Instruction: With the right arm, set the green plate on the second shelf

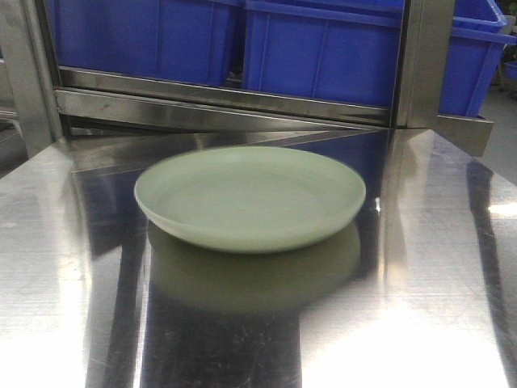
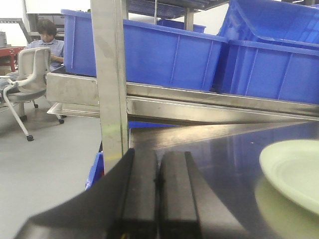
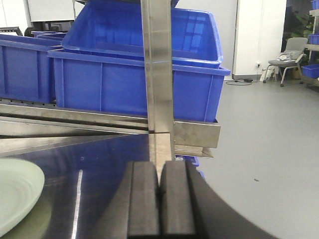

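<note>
The right tool (image 3: 159, 172) has its two black padded fingers pressed together with nothing between them. It hangs low over the shiny stainless-steel table (image 3: 99, 164) and points at a vertical steel post (image 3: 158, 64) of the rack. The left tool (image 2: 158, 167) is pressed together and empty in the same way, low over the same table, and faces another upright steel post (image 2: 110, 74).

Between the two tools, touching neither, lies the round, shallow, pale sage-green plate (image 1: 250, 198). In the right wrist view the plate (image 3: 15, 194) shows at the left edge; in the left wrist view the plate (image 2: 294, 169) shows at the right edge. It sits flat and right side up near the middle of the table, with its reflection in the steel beneath it.

Behind the plate a steel shelf rail (image 1: 218, 101) runs across the rack, carrying large blue plastic crates (image 1: 323, 48) side by side. Beyond the rack on the left, a seated person (image 2: 49, 37) shows behind a pale office chair (image 2: 30, 74) on the grey floor (image 2: 50, 164).
</note>
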